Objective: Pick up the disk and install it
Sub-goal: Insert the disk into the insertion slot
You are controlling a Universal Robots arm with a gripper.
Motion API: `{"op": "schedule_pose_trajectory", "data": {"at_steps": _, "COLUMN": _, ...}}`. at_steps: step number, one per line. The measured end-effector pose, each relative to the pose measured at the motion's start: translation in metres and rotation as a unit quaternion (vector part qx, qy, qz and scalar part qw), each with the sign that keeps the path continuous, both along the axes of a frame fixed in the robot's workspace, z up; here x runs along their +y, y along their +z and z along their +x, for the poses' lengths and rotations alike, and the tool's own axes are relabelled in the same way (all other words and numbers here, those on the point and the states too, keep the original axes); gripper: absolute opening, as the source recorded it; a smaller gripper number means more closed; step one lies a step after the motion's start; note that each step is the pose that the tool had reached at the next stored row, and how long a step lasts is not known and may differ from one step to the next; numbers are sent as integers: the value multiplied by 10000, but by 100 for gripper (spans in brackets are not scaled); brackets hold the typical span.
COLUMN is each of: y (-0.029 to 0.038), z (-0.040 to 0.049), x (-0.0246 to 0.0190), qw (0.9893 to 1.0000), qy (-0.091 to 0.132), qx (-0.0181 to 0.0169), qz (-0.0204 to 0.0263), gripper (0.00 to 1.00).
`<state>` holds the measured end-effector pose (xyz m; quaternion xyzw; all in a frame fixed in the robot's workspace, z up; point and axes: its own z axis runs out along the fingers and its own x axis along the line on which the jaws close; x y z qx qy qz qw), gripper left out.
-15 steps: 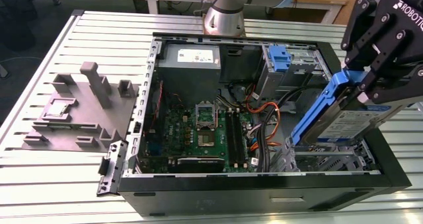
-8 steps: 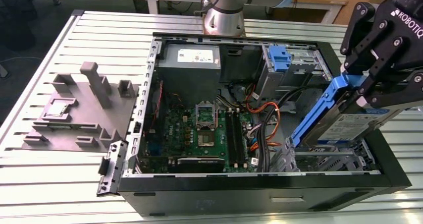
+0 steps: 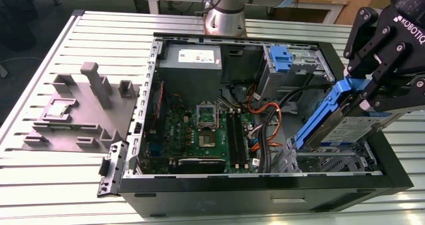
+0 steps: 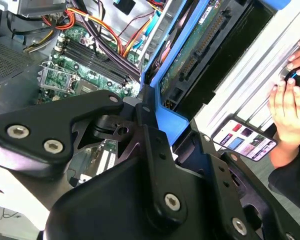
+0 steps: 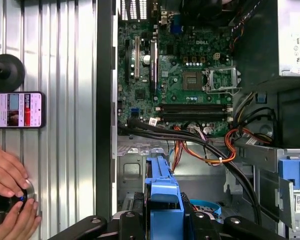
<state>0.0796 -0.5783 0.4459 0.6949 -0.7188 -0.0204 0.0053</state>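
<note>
My gripper (image 3: 373, 96) is shut on the disk (image 3: 352, 128), a silver drive with a white-and-blue label in a blue carrier frame. The disk hangs tilted, almost on edge, above the front right corner of the open computer case (image 3: 265, 192), over the metal drive bay (image 3: 332, 161). In the second wrist view the disk (image 4: 200, 45) shows its green circuit side between the black fingers (image 4: 97, 107). The first wrist view looks down along the disk's blue frame (image 5: 162, 192) onto the case interior, with the gripper (image 5: 162, 225) clamped on it.
Inside the case lie the motherboard (image 3: 206, 130), orange and black cables (image 3: 265, 120), a grey power supply (image 3: 192, 60) and a blue bracket (image 3: 282, 58). A grey fixture (image 3: 79, 110) stands at the exterior view's left. A person's hands (image 5: 10, 197) and a phone (image 5: 17, 110) rest beside the case.
</note>
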Motion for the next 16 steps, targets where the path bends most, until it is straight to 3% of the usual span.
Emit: {"op": "schedule_pose_trajectory", "data": {"at_steps": 16, "y": -66, "z": -21, "x": 12, "qw": 10000, "qy": 0, "qx": 0, "qz": 0, "gripper": 36}}
